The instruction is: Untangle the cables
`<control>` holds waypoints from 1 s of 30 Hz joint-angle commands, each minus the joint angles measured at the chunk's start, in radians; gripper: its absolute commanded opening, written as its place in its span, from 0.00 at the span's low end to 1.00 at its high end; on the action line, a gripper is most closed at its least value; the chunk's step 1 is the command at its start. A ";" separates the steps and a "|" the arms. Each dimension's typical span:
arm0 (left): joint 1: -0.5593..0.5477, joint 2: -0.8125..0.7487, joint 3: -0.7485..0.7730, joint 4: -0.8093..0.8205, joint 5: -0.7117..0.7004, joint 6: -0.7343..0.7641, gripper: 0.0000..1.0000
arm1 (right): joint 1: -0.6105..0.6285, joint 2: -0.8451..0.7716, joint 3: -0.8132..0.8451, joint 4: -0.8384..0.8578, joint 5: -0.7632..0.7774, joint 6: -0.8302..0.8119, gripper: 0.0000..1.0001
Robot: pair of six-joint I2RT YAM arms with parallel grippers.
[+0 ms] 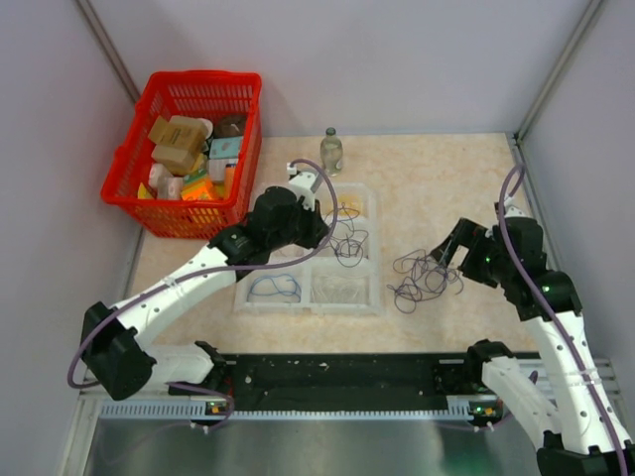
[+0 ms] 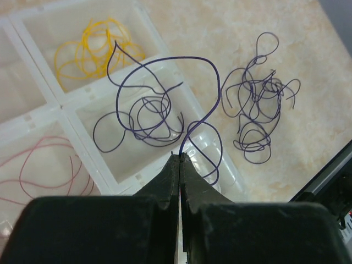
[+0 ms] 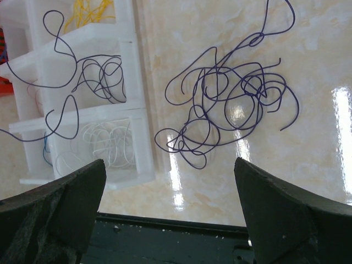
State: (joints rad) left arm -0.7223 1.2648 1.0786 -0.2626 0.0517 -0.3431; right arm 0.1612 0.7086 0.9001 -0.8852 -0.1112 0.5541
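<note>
We noted the left gripper (image 2: 180, 158) pinched shut on one purple strand (image 2: 218, 88), which looped over the white tray (image 2: 52, 105). The right gripper (image 3: 169, 168) gaped wide above the tangled cables (image 3: 228, 91), which lay on the table (image 3: 319, 49) just beside the tray.

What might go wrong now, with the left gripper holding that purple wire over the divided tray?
The left gripper pinches the thin dark purple wire only at its end, so it may slip.
Its far loop reaches over the yellow wires in the clear plastic tray; dropped now, it may land among them.
The open right gripper hangs over the tangled purple bunch on the table; closing could catch several strands.
</note>
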 commanded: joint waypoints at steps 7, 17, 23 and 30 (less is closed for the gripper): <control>0.001 -0.194 -0.068 -0.016 -0.118 -0.039 0.00 | 0.003 -0.034 -0.012 0.015 -0.004 0.009 0.99; 0.001 -0.251 -0.052 -0.050 0.039 -0.148 0.00 | 0.003 -0.040 -0.017 0.015 -0.021 0.017 0.99; 0.000 -0.193 -0.014 -0.017 0.077 -0.198 0.00 | 0.004 -0.063 -0.021 0.005 -0.013 0.020 0.99; 0.001 -0.036 0.061 -0.055 0.031 -0.298 0.00 | 0.004 -0.060 -0.029 0.002 -0.012 0.020 0.99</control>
State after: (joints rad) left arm -0.7223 1.1389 1.0512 -0.3264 0.0994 -0.5709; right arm 0.1612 0.6498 0.8742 -0.8902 -0.1261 0.5663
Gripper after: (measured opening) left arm 0.007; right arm 0.989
